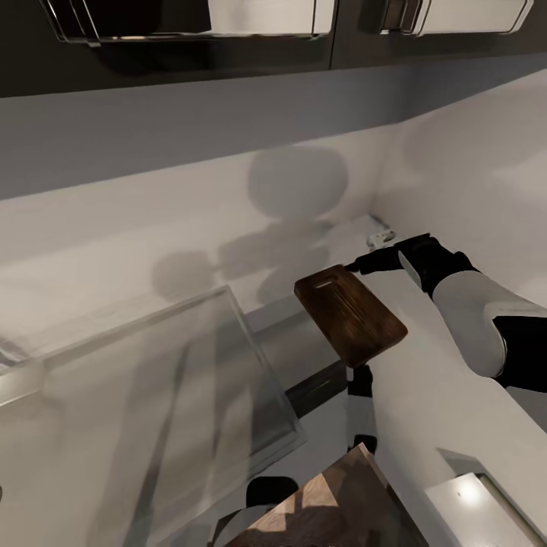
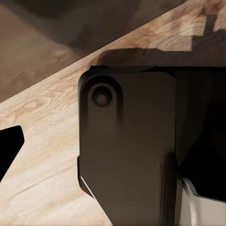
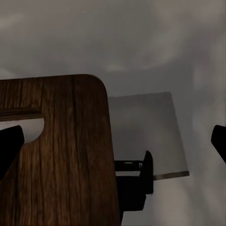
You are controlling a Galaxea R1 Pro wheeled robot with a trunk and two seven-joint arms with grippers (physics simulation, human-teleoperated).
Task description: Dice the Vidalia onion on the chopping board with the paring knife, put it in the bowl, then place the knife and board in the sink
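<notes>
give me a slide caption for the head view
Right gripper is open beside the chopping board above the countertop.

We see the right arm [image 1: 486,319] extended forward and toward the centre in the head view, white forearm leading to a black wrist, with the right gripper [image 1: 363,266] at its far end open near the chopping board's slotted end. In the right wrist view the two dark fingertips [image 3: 10,146] sit at opposite edges of the frame, one overlapping the board's slot, so we judge the jaws to be spread wide, though actual contact is hard to confirm. The left wrist view shows dark body housing [image 2: 129,150] close to the camera, with one black fingertip [image 2: 9,148] at the frame edge, and the left jaws' state cannot be determined.
</notes>
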